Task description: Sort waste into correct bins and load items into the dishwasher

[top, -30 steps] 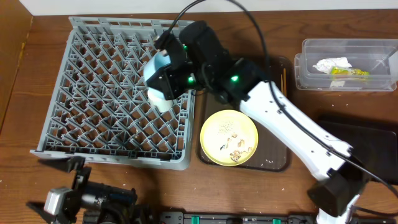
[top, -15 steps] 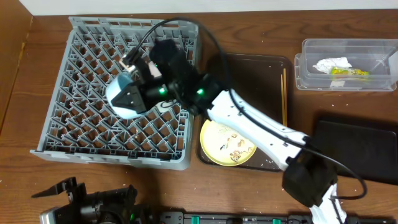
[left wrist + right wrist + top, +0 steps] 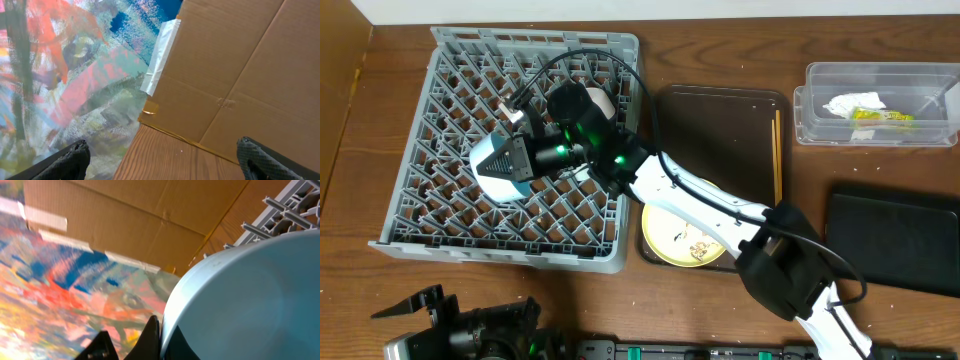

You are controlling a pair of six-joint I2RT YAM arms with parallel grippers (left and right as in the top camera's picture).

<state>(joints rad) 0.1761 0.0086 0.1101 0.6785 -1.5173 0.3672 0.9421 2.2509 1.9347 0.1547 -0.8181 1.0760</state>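
Observation:
My right gripper (image 3: 527, 156) is shut on the rim of the light blue bowl (image 3: 498, 166) and holds it tilted over the left middle of the grey dish rack (image 3: 440, 70). In the right wrist view the bowl (image 3: 245, 295) fills the right side, with a finger (image 3: 162, 330) on each side of its rim. A pale dish (image 3: 603, 100) shows in the rack behind the arm. The yellow plate (image 3: 680, 243) lies on the brown tray (image 3: 720, 110), with chopsticks (image 3: 778, 150) at its right. My left gripper (image 3: 165, 165) is open and empty.
The clear tub (image 3: 920, 75) at the far right holds the white napkin (image 3: 853, 102) and the yellow-green wrapper (image 3: 882, 116). The flat black bin (image 3: 895, 235) lies below it. The left arm (image 3: 470, 330) sits at the front edge. Cardboard (image 3: 240, 65) stands beside the table.
My right gripper has carried the blue bowl leftward over the rack, from its right side to its left middle. The left arm shifted slightly at the front edge.

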